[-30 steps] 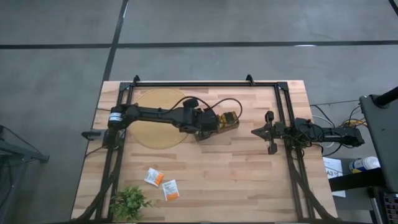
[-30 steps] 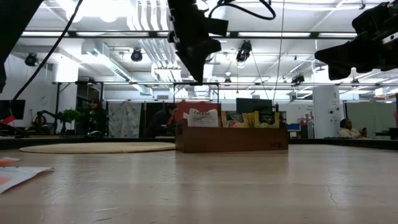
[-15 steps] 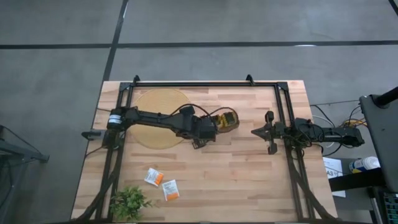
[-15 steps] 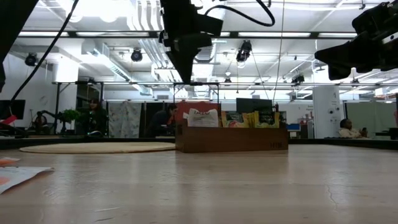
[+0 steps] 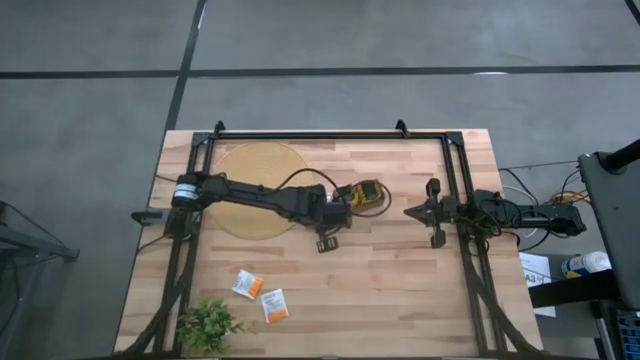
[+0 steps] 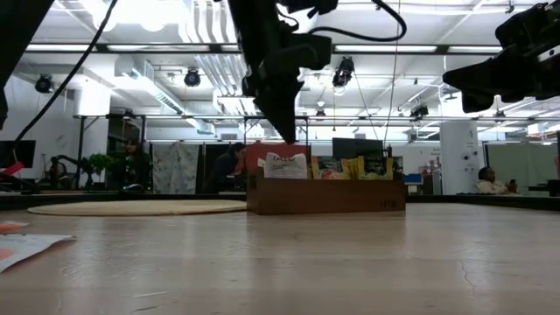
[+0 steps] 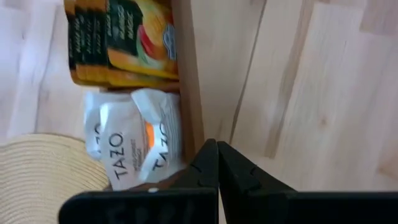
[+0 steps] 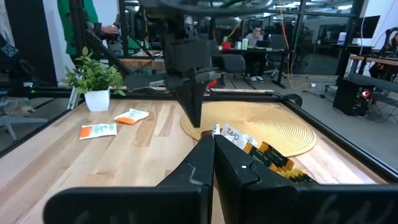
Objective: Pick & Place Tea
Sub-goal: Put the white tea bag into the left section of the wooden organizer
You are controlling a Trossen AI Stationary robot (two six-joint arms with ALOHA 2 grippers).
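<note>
Left hand (image 5: 326,240) hangs above the counter (image 5: 400,290) just beside the wooden tray (image 5: 362,196), fingers pressed together, gripping nothing visible. In the left wrist view the fingertips (image 7: 214,163) meet in a point beside the tray wall. The tray holds tea sachets: white ones (image 7: 134,146) and dark green/yellow ones (image 7: 118,37) (white ones nearest the round woven mat (image 5: 258,188)). Two more sachets (image 5: 260,296) lie flat on the counter, well apart from the tray, near the small plant (image 5: 208,324). Right hand (image 5: 432,212) waits on the tray's far side from the mat, fingers closed, empty.
</note>
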